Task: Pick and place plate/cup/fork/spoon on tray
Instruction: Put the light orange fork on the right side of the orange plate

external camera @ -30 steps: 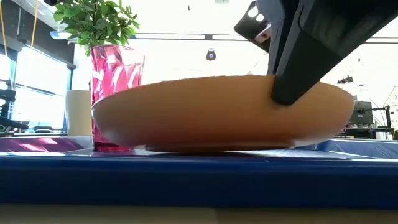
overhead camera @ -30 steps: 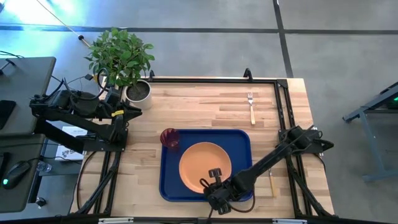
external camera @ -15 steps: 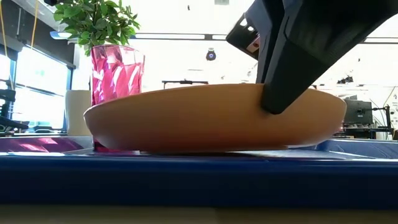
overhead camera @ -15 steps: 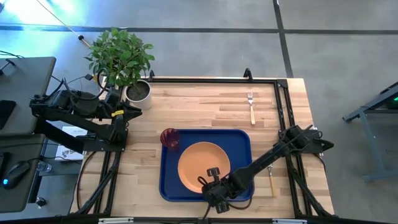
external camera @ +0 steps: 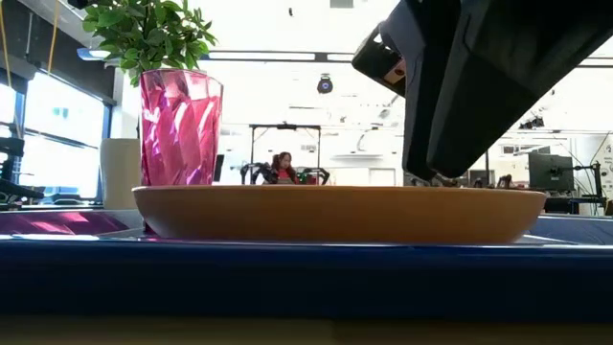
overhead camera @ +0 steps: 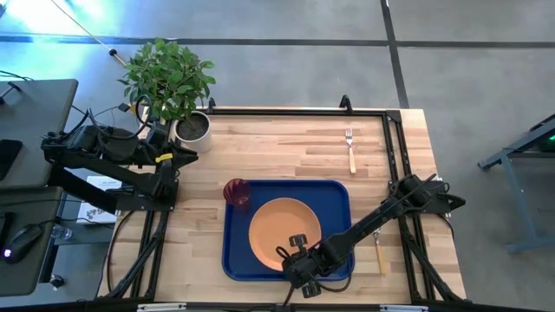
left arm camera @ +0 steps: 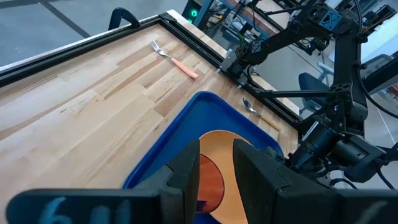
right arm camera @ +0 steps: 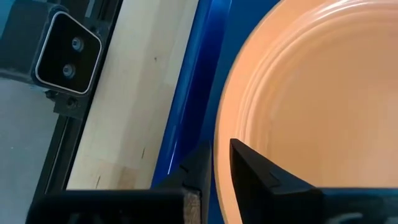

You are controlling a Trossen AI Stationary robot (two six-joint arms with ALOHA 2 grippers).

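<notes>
The orange plate (overhead camera: 282, 227) lies flat on the blue tray (overhead camera: 234, 256). My right gripper (right arm camera: 221, 163) is at the plate's near rim, slightly open, one finger inside the rim and one outside. The dark red cup (overhead camera: 236, 192) stands upright at the tray's far left corner. The fork (overhead camera: 350, 149) lies on the table at the far right. The spoon (overhead camera: 378, 253) lies right of the tray, partly under my right arm. My left gripper (left arm camera: 216, 165) hangs open over the table's left edge, holding nothing. My right gripper's fingers (right arm camera: 249, 169) stand astride the plate's near rim (right arm camera: 219, 140), slanting down from the near right. A gap shows between them, and I cannot tell whether either finger touches the rim. The plate rests level on the tray (external camera: 287, 259).
A potted plant (overhead camera: 192, 128) stands at the table's far left corner. A black frame (overhead camera: 395, 147) runs along the far and right edges. A small camera box (right arm camera: 65, 56) sits at the near edge. Bare wood lies between the tray and the fork.
The plate was tilted, its near rim raised at my right gripper. That rim has come down, and the plate now lies level on the tray. My right gripper stays at the rim.
</notes>
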